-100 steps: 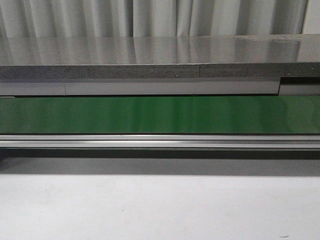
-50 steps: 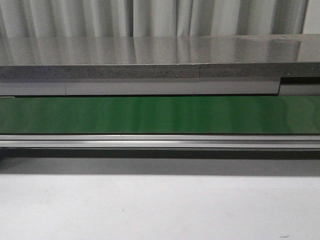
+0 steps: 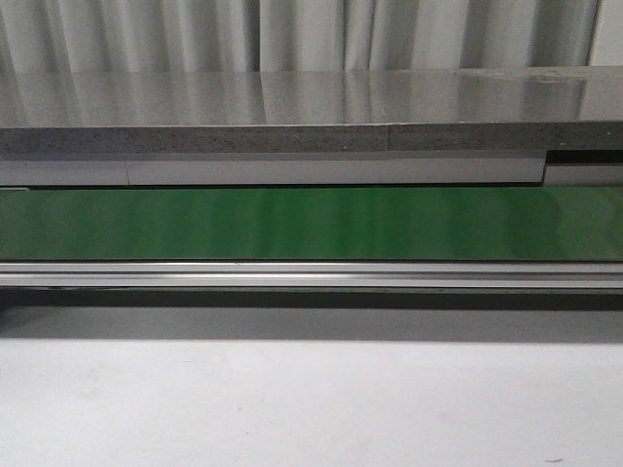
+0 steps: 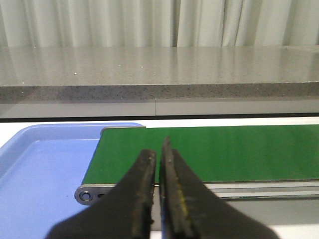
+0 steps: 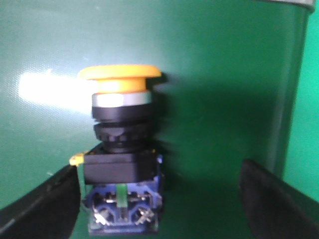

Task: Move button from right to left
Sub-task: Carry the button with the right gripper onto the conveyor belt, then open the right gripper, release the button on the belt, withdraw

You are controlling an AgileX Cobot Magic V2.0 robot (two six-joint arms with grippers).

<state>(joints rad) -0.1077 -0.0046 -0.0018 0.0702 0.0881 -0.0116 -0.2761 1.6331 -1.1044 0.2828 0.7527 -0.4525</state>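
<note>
Green belt (image 3: 311, 224) runs the full width of the front view, grey stone counter (image 3: 292, 107) behind it, pale table (image 3: 311, 409) in front. Nothing differs here from the two earlier front frames: same belt, same reflections, no arm in sight.

Blue tray (image 4: 45, 179) sits at the belt's end roller in the left wrist view; the part visible holds nothing.

Right gripper (image 5: 159, 194): fingers spread wide, one dark pad (image 5: 42, 199) at each lower corner. Between them, the button (image 5: 121, 149) lies on the green belt, yellow-orange cap away from the camera, black body and blue terminal block nearest. One pad is close to the body; contact cannot be told. Slightly blurred.

Left gripper (image 4: 158, 154): pressed closed on nothing, tips over the belt's end.
</note>
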